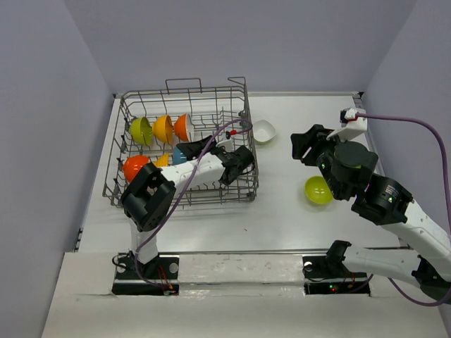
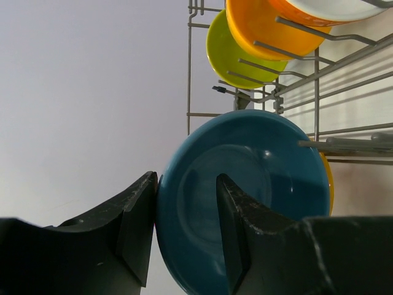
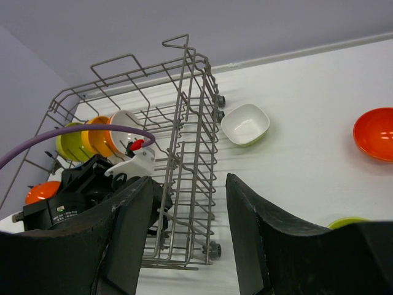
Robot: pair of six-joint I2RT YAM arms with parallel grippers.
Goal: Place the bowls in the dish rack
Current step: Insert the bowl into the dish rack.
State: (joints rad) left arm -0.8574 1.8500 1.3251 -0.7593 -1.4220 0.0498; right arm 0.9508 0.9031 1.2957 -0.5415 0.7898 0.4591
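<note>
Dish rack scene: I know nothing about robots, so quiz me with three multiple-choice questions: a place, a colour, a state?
1. Where is the teal bowl? A) on the table B) in the rack, between the left jaws C) in the right jaws
2. What colour is the bowl on the table nearest the rack? A) white B) teal C) yellow
3. How are the right jaws? A) open, empty B) shut tight, empty C) shut on a spoon
Answers: B, the left wrist view shows wires around it; A, it lies just outside the rack's right wall; A, nothing sits in their gap.
</note>
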